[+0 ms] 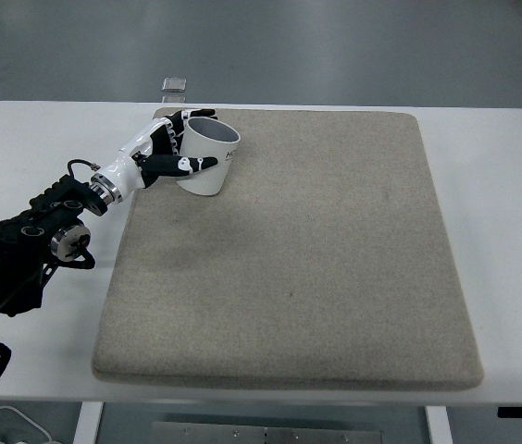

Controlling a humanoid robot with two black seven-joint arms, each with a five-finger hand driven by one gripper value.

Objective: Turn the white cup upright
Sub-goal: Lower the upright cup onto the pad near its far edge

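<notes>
A white cup [209, 157] is held just over the far left part of the beige mat [298, 250], its open mouth facing up and slightly away. My left hand [180, 146] comes in from the left edge and wraps the cup's left side, thumb across the front and fingers behind the rim. The cup looks close to upright, slightly tilted. The right arm is out of view.
The mat lies on a white table [502, 185]. A small grey object [175, 85] sits at the table's far edge behind the cup. White cables [2, 427] show at the bottom left corner.
</notes>
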